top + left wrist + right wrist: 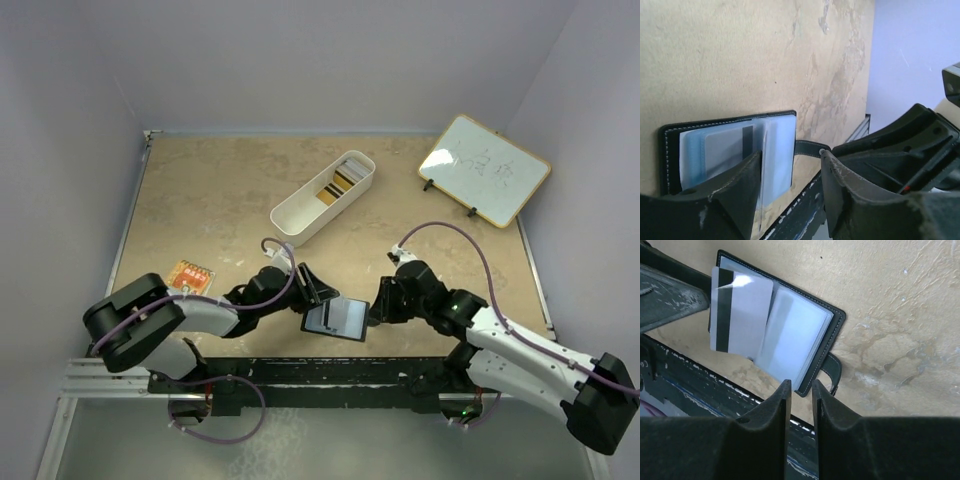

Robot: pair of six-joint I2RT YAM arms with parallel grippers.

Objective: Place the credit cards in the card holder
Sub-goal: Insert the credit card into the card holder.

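The card holder (pixel 335 318) is spread open on the tabletop (pixel 220 200) near its front edge, between the two arms. Its edge is close to the right gripper (pixel 800 385), whose fingers are almost together. The left gripper (pixel 791 155) is held open at the opposite side, clamped on nothing. A grey card (pixel 742 315) with a dark stripe is seen partly tucked into a clear sleeve. More cards (pixel 345 177) are stacked in the white tray (pixel 300 215), well apart. The cards are judged light, stiff and slippery, best taken by the edges. The sleeves look floppy, so the holder is better gripped by its black cover.
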